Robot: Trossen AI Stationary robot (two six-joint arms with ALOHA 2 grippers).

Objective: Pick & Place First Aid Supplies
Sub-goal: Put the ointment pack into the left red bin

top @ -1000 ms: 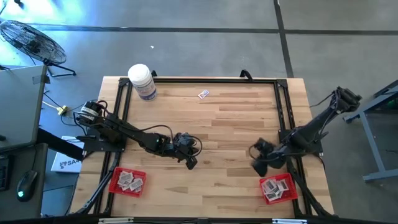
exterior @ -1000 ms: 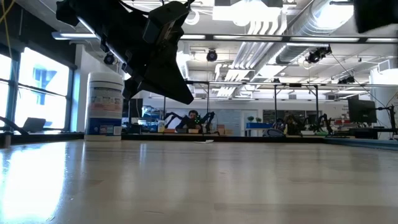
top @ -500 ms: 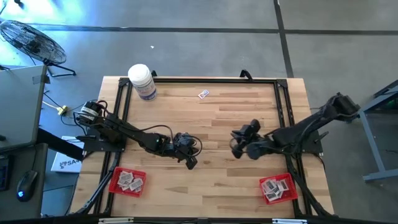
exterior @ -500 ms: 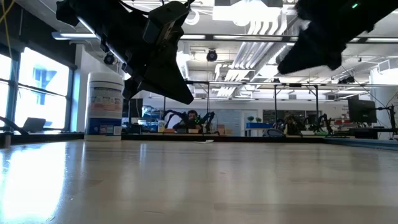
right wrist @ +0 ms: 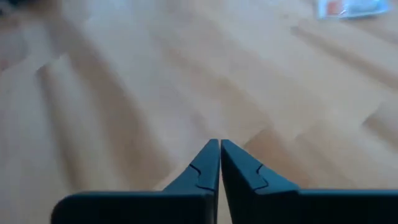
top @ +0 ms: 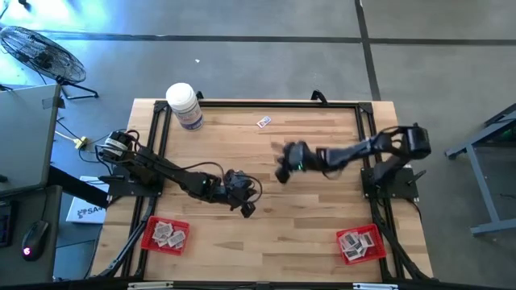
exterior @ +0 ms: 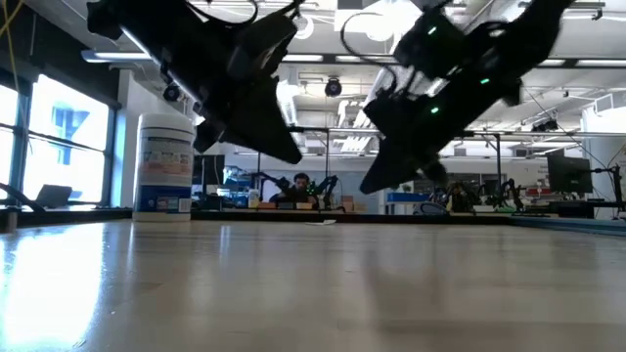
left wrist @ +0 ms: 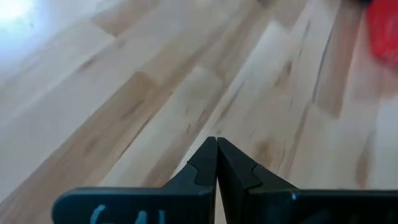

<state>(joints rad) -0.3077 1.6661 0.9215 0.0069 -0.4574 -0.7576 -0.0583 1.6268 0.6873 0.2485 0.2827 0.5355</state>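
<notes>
Bottle [top: 184,105]: white; label print too small to read
Loose packet [top: 264,122]: red print, unreadable
Right tool [top: 281,172]: closed, empty
Left tool [top: 247,211]: closed, empty

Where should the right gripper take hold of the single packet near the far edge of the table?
The packet lies flat on bare wood, apart from the bottle. Probably best to descend from straight above and pinch across two opposite edges, since no side stands up.

Robotics lab: exposed ceiling ducts [exterior: 489,39], further robot arms [exterior: 323,186] on distant benches.
</notes>
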